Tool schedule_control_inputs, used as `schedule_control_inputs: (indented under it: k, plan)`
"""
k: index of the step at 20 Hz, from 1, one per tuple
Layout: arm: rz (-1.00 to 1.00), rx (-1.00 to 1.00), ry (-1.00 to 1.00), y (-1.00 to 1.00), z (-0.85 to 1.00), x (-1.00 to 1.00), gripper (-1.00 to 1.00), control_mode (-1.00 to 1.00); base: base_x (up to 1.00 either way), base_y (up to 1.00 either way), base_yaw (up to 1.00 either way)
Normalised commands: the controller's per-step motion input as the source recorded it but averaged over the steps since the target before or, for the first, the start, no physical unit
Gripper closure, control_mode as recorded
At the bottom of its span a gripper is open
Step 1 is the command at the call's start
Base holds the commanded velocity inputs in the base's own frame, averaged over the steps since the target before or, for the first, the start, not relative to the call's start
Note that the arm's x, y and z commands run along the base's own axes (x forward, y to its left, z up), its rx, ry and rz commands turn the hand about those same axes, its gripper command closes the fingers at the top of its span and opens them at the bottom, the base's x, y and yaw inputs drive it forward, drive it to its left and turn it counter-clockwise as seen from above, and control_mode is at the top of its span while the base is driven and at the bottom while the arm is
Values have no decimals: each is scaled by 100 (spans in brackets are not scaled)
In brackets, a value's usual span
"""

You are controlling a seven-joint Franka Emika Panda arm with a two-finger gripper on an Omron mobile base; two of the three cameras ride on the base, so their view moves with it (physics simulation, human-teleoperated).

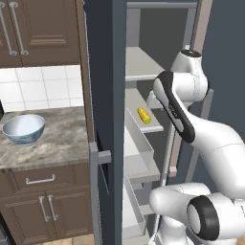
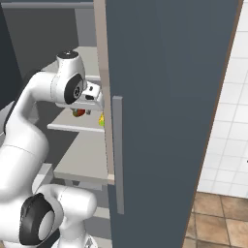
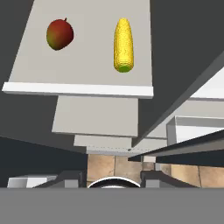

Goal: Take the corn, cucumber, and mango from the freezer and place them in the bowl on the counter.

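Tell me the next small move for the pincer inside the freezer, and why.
Probably keep the pincer open and lower it toward the corn: the jaws look open and empty, while corn and mango lie untouched on the freezer shelf, and the bowl looks empty.

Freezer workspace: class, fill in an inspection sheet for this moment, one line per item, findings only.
Surface: pale grey freezer shelf, pull-out drawers below; marbled counter to the left.
Job's things: corn and mango lie apart on the shelf, untouched; bowl upright on the counter, empty; cucumber not made out.
Clutter: nothing seen.
Grippers: gripper open, holding nothing, above the shelf's front edge.
Cables: nothing seen.
Surroundings: freezer door open, wooden cabinets, white wall tiles, tiled floor.
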Motion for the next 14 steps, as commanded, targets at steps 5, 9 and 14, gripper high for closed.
schedule_control_inputs:
  k: [5, 9, 14]
  plan:
    - [0, -2, 1, 7, -6, 1, -100, -100, 0, 0, 0]
    - [0, -9, 1, 11, -31, 27, -100, -100, 0, 0, 0]
    - [0, -3, 8, 0, -46, 57, -100, -100, 0, 0, 0]
